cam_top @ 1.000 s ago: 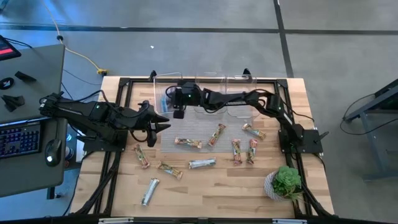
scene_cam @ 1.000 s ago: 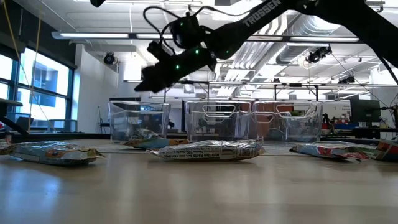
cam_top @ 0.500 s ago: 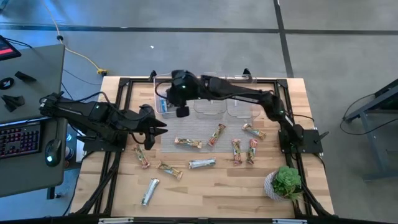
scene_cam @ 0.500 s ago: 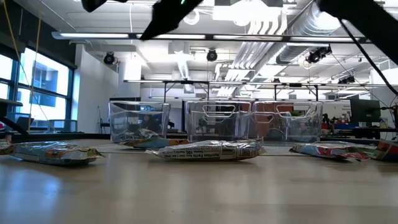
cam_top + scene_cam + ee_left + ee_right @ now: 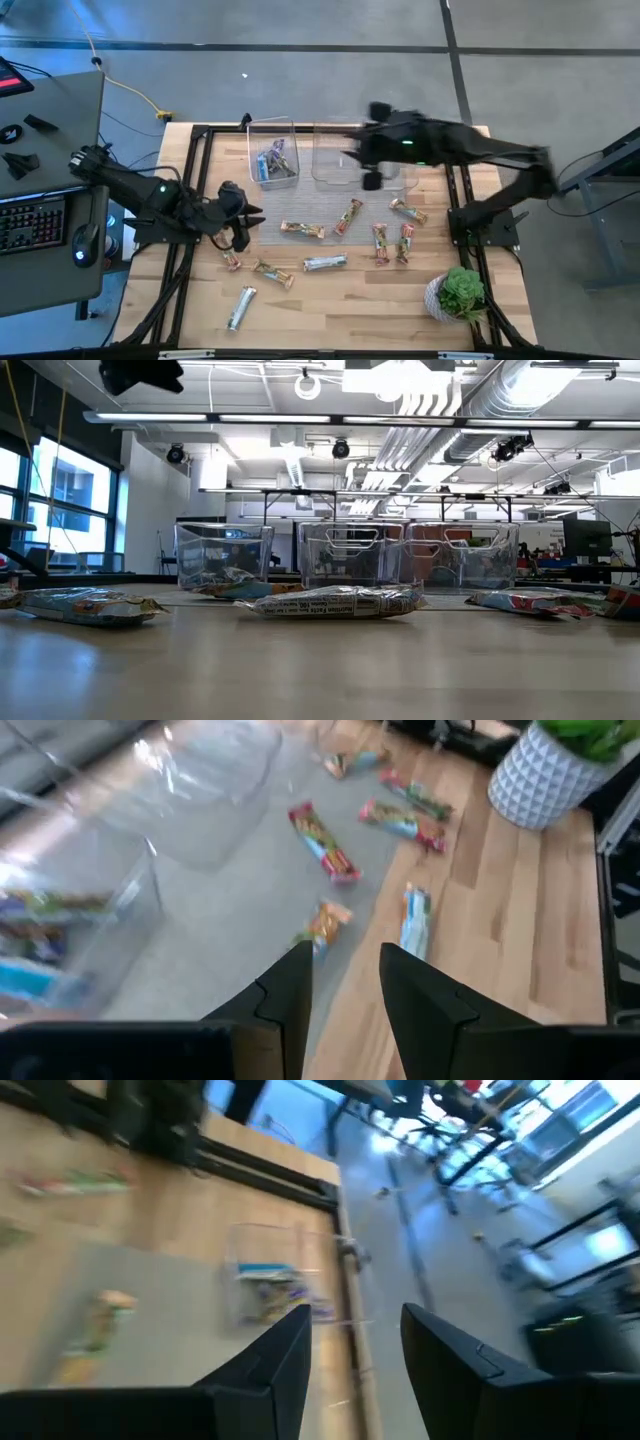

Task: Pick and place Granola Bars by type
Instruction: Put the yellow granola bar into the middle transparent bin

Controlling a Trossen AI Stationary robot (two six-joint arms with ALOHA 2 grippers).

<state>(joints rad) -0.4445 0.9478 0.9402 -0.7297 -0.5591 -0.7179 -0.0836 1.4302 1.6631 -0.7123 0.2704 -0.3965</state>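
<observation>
Two hands are mine, and both are empty. My left hand (image 5: 247, 222) sits at the left centre of the overhead frame, well above the tabletop (image 5: 340, 310), its two dark fingers (image 5: 285, 995) parted by a narrow gap with nothing between them. Just below it in that frame lies one red-orange-green bar (image 5: 231, 262). My right hand (image 5: 372, 178) hangs in the upper middle of the overhead frame, raised above the middle clear bin (image 5: 335, 160), fingers (image 5: 272, 1365) spread apart and gripping nothing.

Outward from there, the Granola Bars (image 5: 345, 216) are scattered over the middle of the tabletop. A cluster of red-orange-green ones lies centre and centre-right, on and beside a grey mat (image 5: 310, 210). A silver-white bar (image 5: 325, 263) rests below the cluster, and a second silver-white bar (image 5: 241, 307) lies alone toward the lower left. Another colourful bar (image 5: 272, 272) sits between them.

Three clear bins line the upper edge of the tabletop. The left bin (image 5: 272, 152) holds several bars (image 5: 276, 162) with purple and blue wrappers. From table height, the bins (image 5: 345, 556) stand in a row behind the nearest silver-white bar.

A green potted plant (image 5: 459, 293) occupies the lower right. A desk with a keyboard (image 5: 32, 222) fills the far left.
</observation>
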